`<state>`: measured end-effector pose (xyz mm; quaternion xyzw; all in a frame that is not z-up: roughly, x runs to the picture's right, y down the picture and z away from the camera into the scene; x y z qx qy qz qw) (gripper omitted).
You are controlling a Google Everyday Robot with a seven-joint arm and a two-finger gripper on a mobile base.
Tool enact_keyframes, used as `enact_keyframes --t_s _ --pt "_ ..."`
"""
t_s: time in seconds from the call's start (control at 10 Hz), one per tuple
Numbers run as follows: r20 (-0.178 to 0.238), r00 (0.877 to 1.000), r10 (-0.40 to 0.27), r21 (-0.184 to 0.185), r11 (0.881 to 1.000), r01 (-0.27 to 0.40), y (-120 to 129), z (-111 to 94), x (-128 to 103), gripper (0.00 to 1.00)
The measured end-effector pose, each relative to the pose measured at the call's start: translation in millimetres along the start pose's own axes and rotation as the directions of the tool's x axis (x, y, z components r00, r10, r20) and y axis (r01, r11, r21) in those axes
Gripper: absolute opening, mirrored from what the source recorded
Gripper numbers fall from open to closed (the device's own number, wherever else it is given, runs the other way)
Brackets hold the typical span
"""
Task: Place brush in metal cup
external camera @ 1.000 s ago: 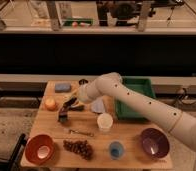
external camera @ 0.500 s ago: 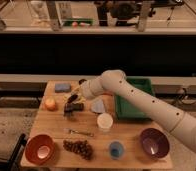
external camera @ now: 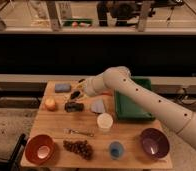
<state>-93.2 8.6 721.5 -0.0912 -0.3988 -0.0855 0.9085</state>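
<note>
My gripper (external camera: 78, 93) is at the end of the white arm that reaches in from the right, over the back left of the wooden table (external camera: 56, 125). It is shut on the brush (external camera: 73, 95), a slim dark tool that sticks out to the lower left, held above the table. The metal cup (external camera: 82, 81) stands just behind the gripper near the table's back edge, partly hidden by it.
A black block (external camera: 73, 106) lies below the gripper, with a grey wedge (external camera: 97, 106) to its right. Also on the table: orange (external camera: 50, 103), blue sponge (external camera: 62, 87), green tray (external camera: 133, 100), white cup (external camera: 105, 121), silvery utensil (external camera: 80, 132), grapes (external camera: 78, 147), blue cup (external camera: 116, 149), red bowl (external camera: 40, 148), purple bowl (external camera: 154, 142).
The gripper has risen from beside the black block and moved back towards the metal cup, carrying the brush. The other things have not moved.
</note>
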Motion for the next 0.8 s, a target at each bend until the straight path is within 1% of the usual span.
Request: enact_keyframes --t_s 0.3,0.8 --pt "-0.026 1.0 -0.013 0.015 1.0 0.013 -2.7 -7.7 -1.2 0.0" --pt "-0.052 0.998 -0.021 0.033 0.999 0.022 -12.9 -19.5 3.3 0.0"
